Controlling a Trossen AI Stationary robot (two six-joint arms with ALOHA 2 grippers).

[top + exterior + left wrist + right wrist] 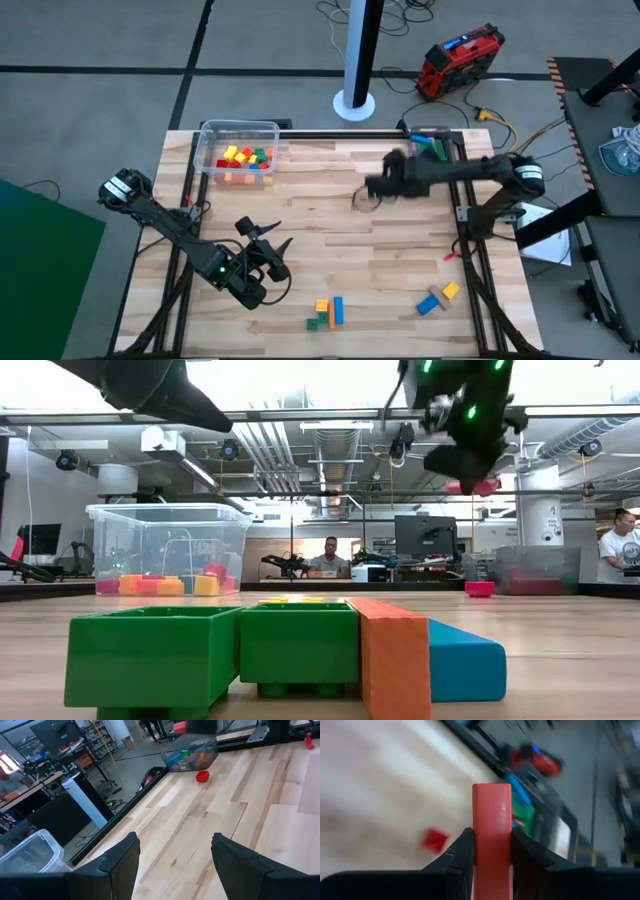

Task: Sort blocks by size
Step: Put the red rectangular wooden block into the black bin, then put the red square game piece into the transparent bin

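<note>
I had the right gripper (492, 851) clamped on a red bar (492, 827), held right of the clear tub (237, 137).

Table (400, 250): pale wood planks, smooth, faint satin sheen. Tub (210, 150): clear plastic, glossy. Green blocks (150, 655), orange bar (392, 660), blue bar (465, 657): smooth moulded plastic, matt with slight sheen. Red bar (492, 832) between right gripper (492, 851) fingers: smooth, satin plastic. Left gripper (175, 855) fingers (120, 860): dark, matt, plastic-looking. Table frame rail (340, 132): black metal.
</note>
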